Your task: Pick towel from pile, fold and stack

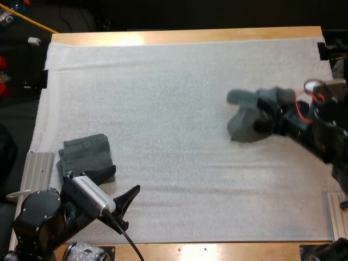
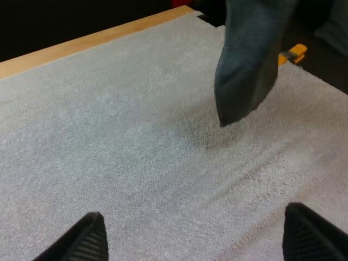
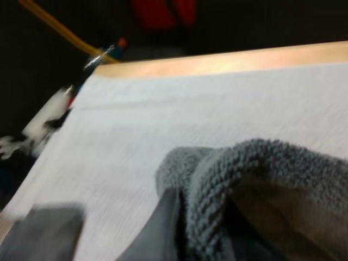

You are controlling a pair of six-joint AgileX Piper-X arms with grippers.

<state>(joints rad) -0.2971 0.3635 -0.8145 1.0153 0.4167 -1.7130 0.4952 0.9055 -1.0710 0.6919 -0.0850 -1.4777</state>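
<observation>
Grips the crumpled towel in the right gripper, with jaws closed on the cloth from both sides. Holds the dark grey-green bulk mostly ahead of those jaws, toward the middle of the white mat, with a smaller lobe bunched just beside them on the far side. Shows, in the right wrist view, thick looped pile folded over right at the jaws, and beyond it bare mat up to the far edge of the wooden table. Hangs, seen from the left wrist view, as a dark tapering flap well ahead of the left jaws and off to one side, with its lower tip close over the mat and a faint shadow beneath; cannot tell there about contact with the mat. Holds the left gripper open, with fingers spread wide, clear of any cloth, and bare mat between and ahead of them. Places the folded towel back of the left jaws, just beside that arm's wrist, flat on the mat, well apart from the right jaws and the cloth in them. Appears again in the right wrist view as a dark flat patch far ahead of the right jaws, across open mat.
</observation>
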